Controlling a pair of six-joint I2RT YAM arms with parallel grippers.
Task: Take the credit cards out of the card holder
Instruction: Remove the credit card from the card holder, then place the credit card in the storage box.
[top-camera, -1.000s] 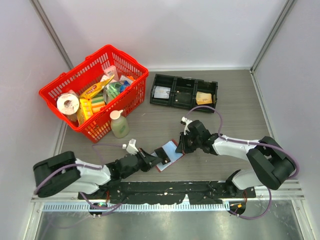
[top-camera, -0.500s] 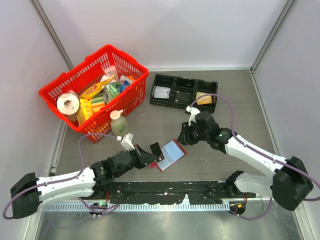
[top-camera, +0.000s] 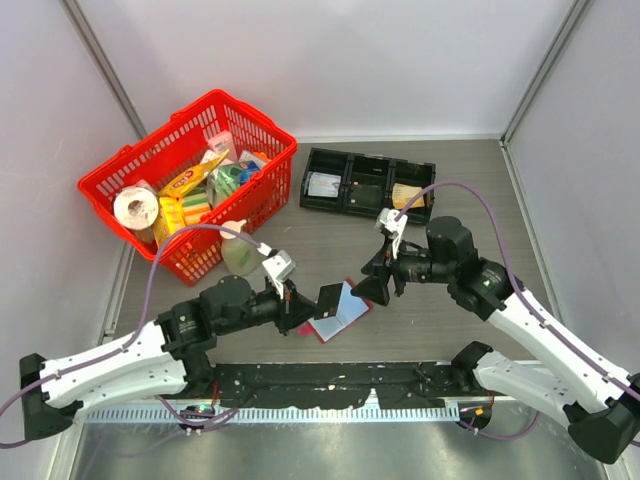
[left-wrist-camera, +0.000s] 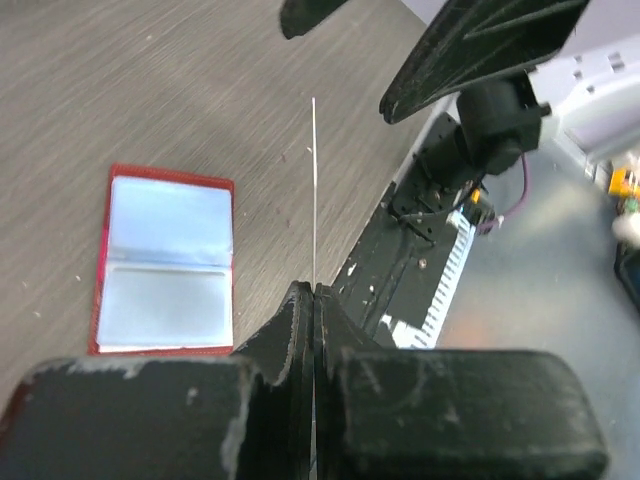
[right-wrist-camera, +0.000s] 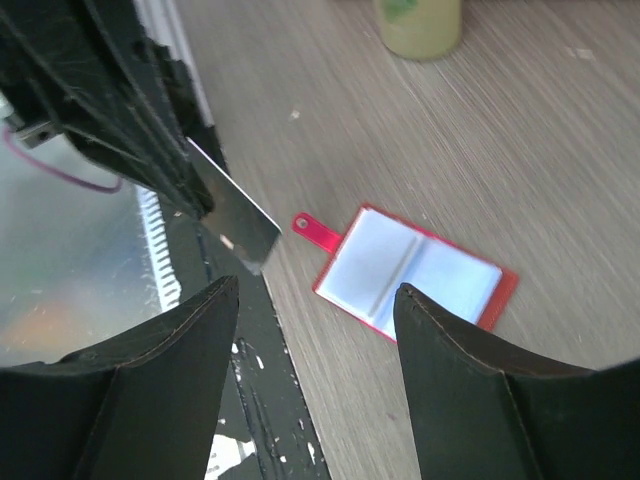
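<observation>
The card holder (top-camera: 345, 312) lies open and flat on the table, dark red with pale blue sleeves (left-wrist-camera: 165, 262) and a snap tab (right-wrist-camera: 318, 232). My left gripper (top-camera: 303, 303) is shut on one credit card (top-camera: 328, 298), held in the air just left of the holder. In the left wrist view that card (left-wrist-camera: 314, 190) shows edge-on as a thin line rising from the closed jaws (left-wrist-camera: 314, 288). My right gripper (top-camera: 385, 283) hovers open just right of the holder (right-wrist-camera: 410, 270) with nothing between its fingers (right-wrist-camera: 317, 288). The held card (right-wrist-camera: 235, 220) faces it.
A black three-compartment tray (top-camera: 368, 200) stands at the back, with a pale card (top-camera: 322, 184) in its left part and a tan wad (top-camera: 407, 196) in its right. A red basket (top-camera: 265, 130) of groceries sits back left, with a soap bottle (top-camera: 238, 250) beside it.
My right gripper has opened and lifted off the card holder's right side. My left gripper has drawn a card out and raised it beside the holder, which now lies free.
</observation>
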